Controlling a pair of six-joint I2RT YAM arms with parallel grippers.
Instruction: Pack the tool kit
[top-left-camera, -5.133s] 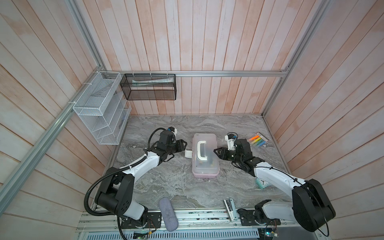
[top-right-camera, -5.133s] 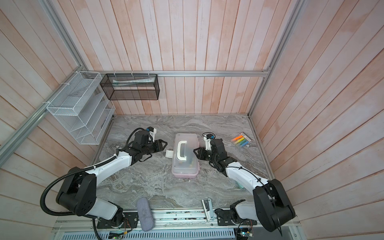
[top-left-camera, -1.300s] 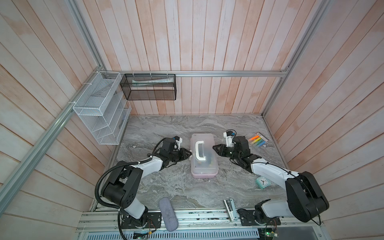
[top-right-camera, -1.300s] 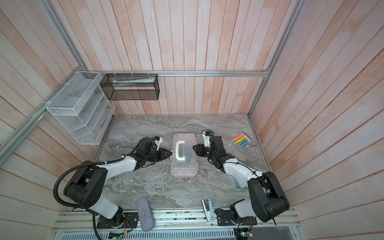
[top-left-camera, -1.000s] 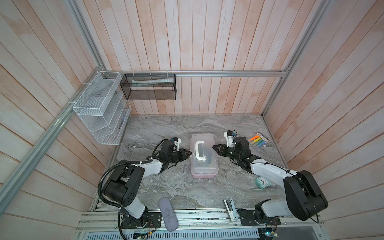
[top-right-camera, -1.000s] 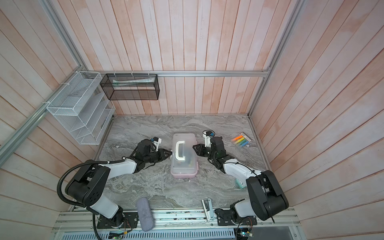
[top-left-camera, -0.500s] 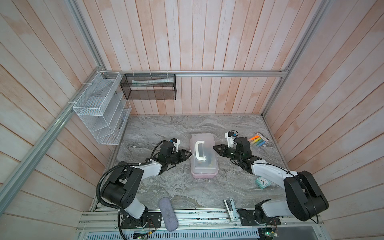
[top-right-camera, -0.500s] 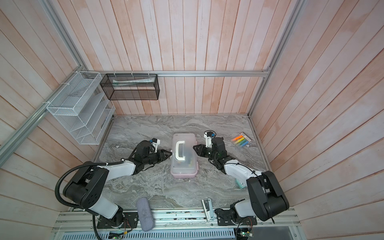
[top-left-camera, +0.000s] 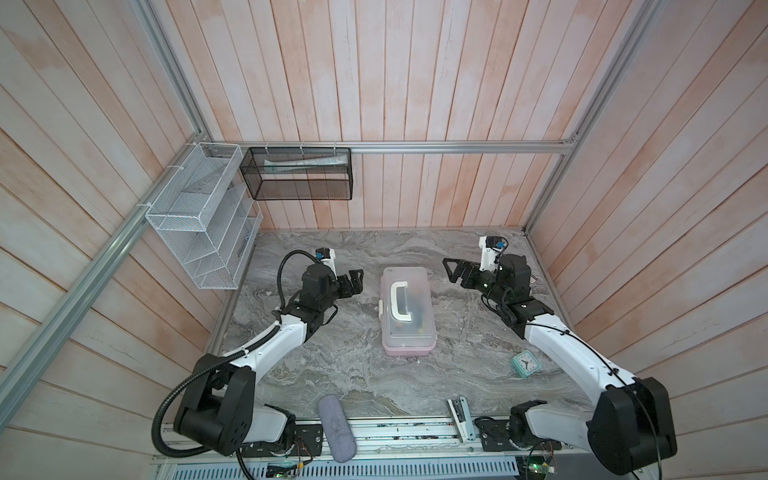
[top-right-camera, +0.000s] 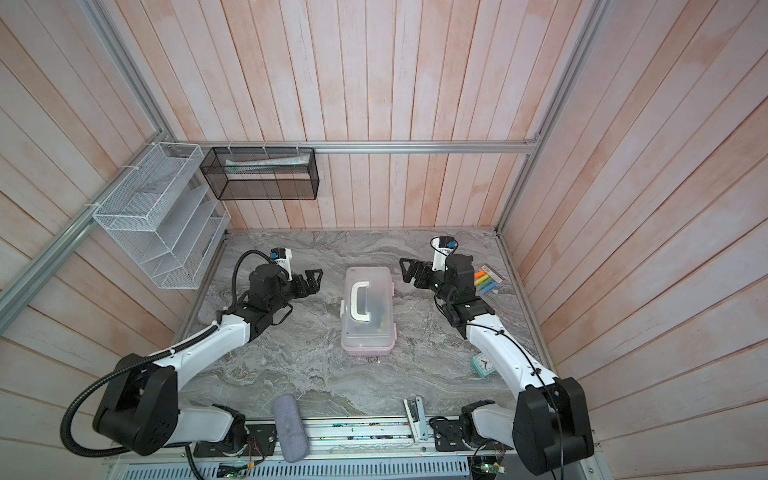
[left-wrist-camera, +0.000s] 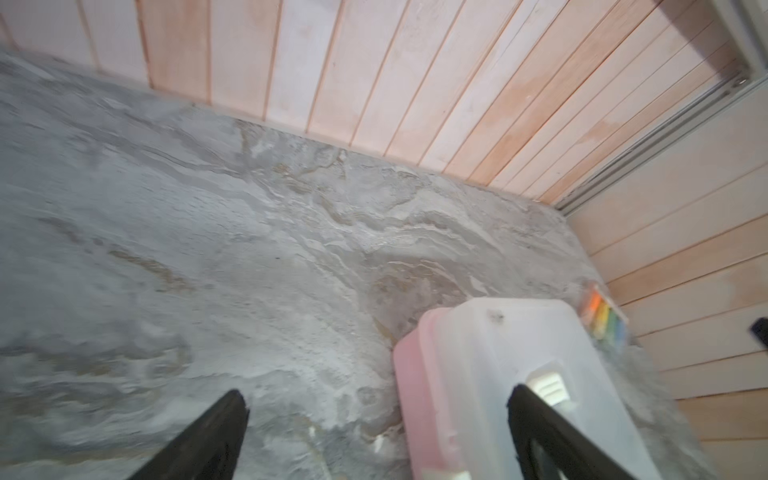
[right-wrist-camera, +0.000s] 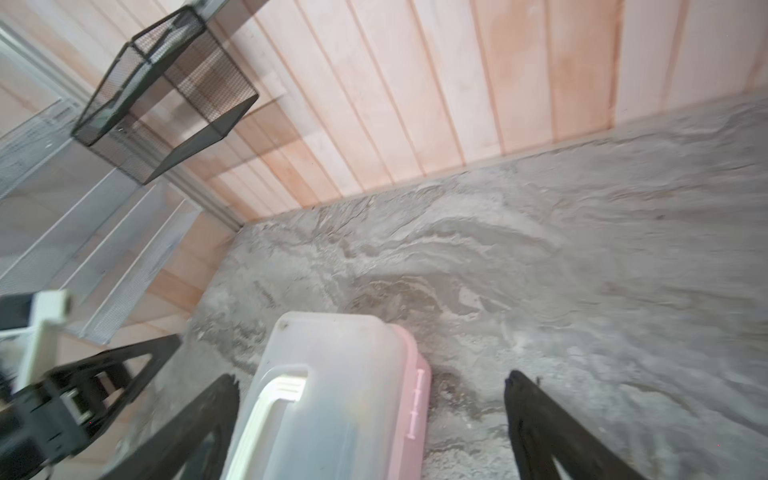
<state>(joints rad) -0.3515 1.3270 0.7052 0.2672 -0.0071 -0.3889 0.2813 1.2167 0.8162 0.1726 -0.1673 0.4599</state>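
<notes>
Closest to the front edge of the desk, a grey pouch lay well in front of the tool kit and a bit to its left, partly over the rail. A small teal clock sat in front of the kit too, off to its right. The kit itself sat flat around mid-desk: pink base, frosted lid on, white handle lying flat, and only blurry dark shapes showing through, so I couldn't tell which tools. By the kit's far end, the left gripper hung just to its left, spread wide, empty and not touching it. Same deal for the right gripper on the kit's right. A pack of neon highlighters lay further right of the kit. Way behind it, a black mesh basket and a white wire rack hung on the walls.
</notes>
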